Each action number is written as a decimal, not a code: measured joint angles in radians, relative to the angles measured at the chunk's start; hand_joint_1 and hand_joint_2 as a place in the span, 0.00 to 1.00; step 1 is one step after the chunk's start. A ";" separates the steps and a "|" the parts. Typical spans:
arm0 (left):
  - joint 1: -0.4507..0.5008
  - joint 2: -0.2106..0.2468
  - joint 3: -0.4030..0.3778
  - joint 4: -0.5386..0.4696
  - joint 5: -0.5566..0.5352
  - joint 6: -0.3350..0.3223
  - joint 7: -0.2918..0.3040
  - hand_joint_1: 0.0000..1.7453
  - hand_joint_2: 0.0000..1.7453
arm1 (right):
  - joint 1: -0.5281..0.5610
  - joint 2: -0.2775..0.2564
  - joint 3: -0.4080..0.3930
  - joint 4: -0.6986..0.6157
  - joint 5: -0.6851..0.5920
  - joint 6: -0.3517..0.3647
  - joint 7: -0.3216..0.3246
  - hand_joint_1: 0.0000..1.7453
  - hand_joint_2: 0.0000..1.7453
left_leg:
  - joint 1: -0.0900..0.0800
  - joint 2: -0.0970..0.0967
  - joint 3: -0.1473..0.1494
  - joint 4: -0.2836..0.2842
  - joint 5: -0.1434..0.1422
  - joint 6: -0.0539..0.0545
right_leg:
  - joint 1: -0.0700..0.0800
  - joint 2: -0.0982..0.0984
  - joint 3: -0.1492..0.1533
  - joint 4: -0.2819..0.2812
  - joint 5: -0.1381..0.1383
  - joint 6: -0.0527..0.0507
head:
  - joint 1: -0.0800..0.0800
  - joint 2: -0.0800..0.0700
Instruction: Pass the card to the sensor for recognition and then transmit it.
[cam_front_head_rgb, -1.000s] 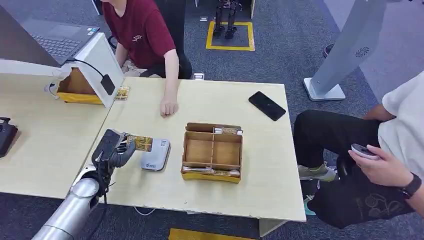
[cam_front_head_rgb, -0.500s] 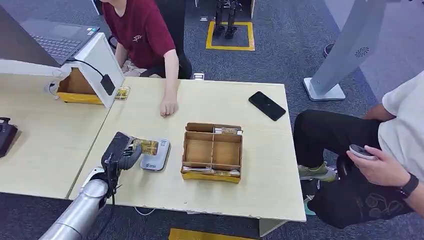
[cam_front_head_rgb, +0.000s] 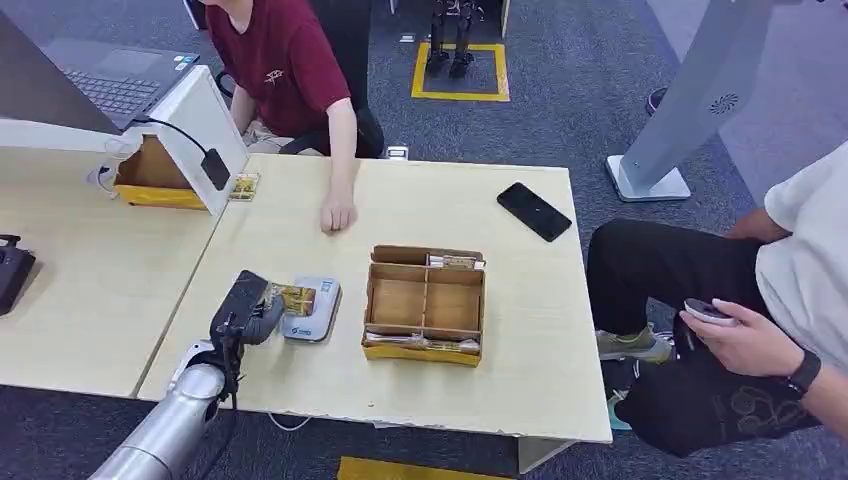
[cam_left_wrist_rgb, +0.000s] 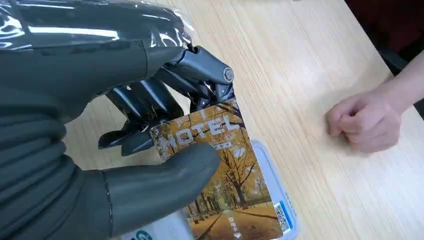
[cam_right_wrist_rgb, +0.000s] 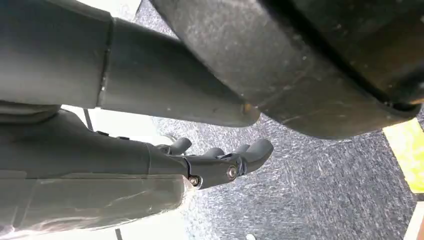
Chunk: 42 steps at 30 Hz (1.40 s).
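Over the last second I have carried my left hand (cam_front_head_rgb: 245, 310) down, so the card (cam_front_head_rgb: 297, 297) that was hovering short of the sensor (cam_front_head_rgb: 312, 309) now lies over its near edge; I judge that the recognition step is in hand, with the handing-on not yet begun. In my left wrist view the left hand (cam_left_wrist_rgb: 125, 145) pinches the card (cam_left_wrist_rgb: 220, 175) between the thick thumb on its printed face and the dark fingers (cam_left_wrist_rgb: 150, 107) behind it, the rest of them curled close, so the grip is closed on the card and nothing else. The card's free end hangs just above the sensor's pale rounded rim (cam_left_wrist_rgb: 280, 200) (whether it touches I cannot tell). My right hand (cam_right_wrist_rgb: 220, 160) hangs over the grey carpet, fingers loosely curled and apart, holding nothing. Beyond the sensor stands the cardboard divider box (cam_front_head_rgb: 425, 304) with more cards along its edges, and further still a person's fist (cam_front_head_rgb: 338, 213) rests on the table (cam_front_head_rgb: 520, 350), well apart from my hand.
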 joint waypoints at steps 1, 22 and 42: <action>-0.004 -0.002 0.000 0.009 -0.002 0.000 -0.001 1.00 1.00 | 0.000 0.000 0.000 0.000 0.000 0.000 0.000 0.00 0.00 | 0.000 0.000 0.000 0.000 0.000 0.000 | 0.000 0.000 0.000 0.000 0.000 0.000 | 0.000 0.000; -0.028 -0.036 -0.024 0.105 -0.152 0.104 0.013 1.00 1.00 | -0.002 0.000 0.000 0.000 0.009 0.005 0.000 0.00 0.00 | 0.000 0.000 0.000 0.000 0.000 0.000 | 0.000 0.000 0.001 0.000 0.000 0.000 | 0.000 0.000; -0.070 -0.074 -0.058 0.211 -0.225 0.122 -0.006 1.00 1.00 | -0.005 0.000 0.000 0.000 0.019 0.011 0.000 0.00 0.00 | 0.000 -0.002 0.006 0.000 0.000 0.000 | 0.000 -0.003 0.007 0.000 0.000 0.000 | 0.000 0.000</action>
